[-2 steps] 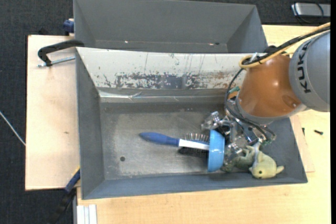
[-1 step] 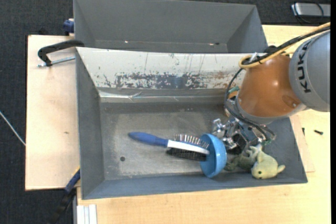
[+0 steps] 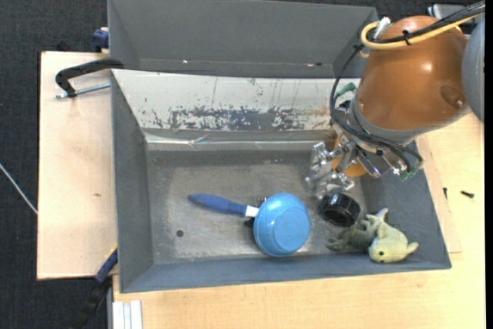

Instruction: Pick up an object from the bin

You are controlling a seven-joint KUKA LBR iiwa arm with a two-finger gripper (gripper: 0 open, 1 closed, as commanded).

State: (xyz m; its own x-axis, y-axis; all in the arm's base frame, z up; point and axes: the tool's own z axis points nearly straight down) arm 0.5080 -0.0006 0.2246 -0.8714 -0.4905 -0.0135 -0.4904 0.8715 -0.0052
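My gripper point(image 3: 326, 166) hangs low over the bin's right side, under the arm's orange cover. Just below it lies a small black round thing point(image 3: 340, 209), like a short cylinder or cap; whether they touch cannot be made out. To the left of the black thing a blue toy saucepan point(image 3: 281, 225) rests upside down, its blue handle pointing left across the floor. A yellow-green plush creature point(image 3: 380, 240) lies in the front right corner, close to the black thing.
The bin's right wall stands close beside the gripper, and the back wall rises behind it. The three things sit together along the front right of the floor.
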